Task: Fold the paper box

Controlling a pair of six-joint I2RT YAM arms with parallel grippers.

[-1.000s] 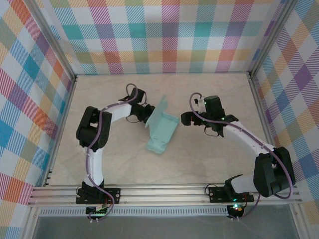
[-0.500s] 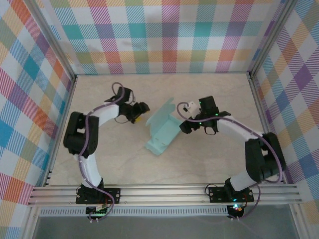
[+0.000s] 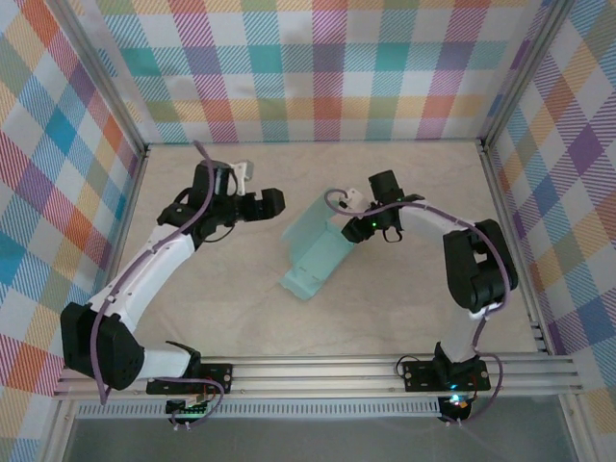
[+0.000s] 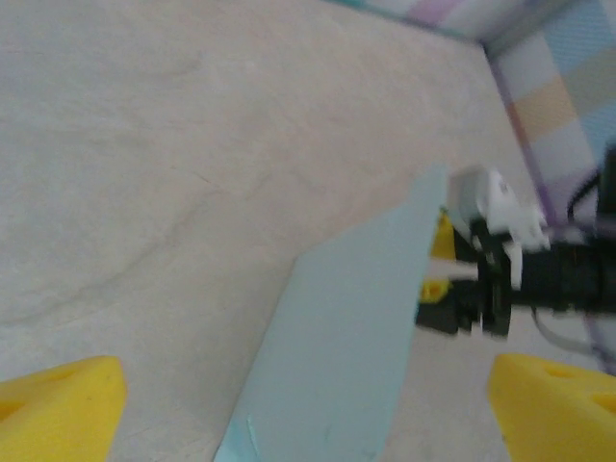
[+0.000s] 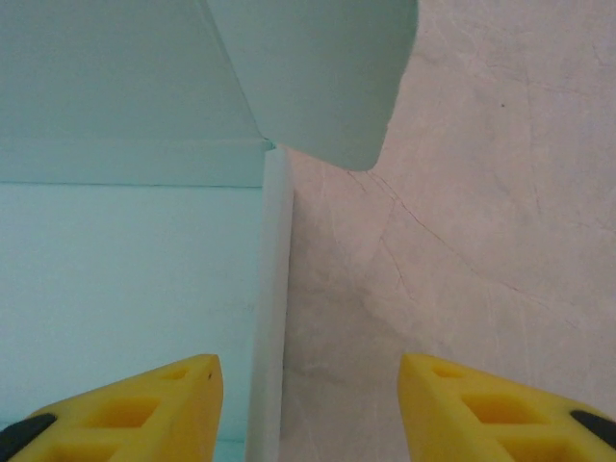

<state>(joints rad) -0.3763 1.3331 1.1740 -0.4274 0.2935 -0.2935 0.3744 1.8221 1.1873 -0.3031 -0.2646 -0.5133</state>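
The paper box (image 3: pixel 318 255) is pale mint-teal card, partly folded, lying in the middle of the table with one flap raised along its left side. My left gripper (image 3: pixel 272 202) hangs open a little to the left of that flap, touching nothing. In the left wrist view the raised flap (image 4: pixel 337 346) stands ahead between the wide yellow fingers (image 4: pixel 63 404). My right gripper (image 3: pixel 352 229) sits at the box's far right corner. In the right wrist view its open fingers (image 5: pixel 500 409) straddle the box's upright side wall (image 5: pixel 269 289), with a gap on each side.
The marble-pattern tabletop (image 3: pixel 404 308) is ringed by checked walls (image 3: pixel 318 67), with a metal rail (image 3: pixel 318 371) along the near edge. The right gripper's black and white body (image 4: pixel 500 269) shows beyond the flap in the left wrist view.
The left gripper let go of the box's flap, opened and drew back to the left. The right gripper moved in onto the box's right wall and its jaws narrowed.
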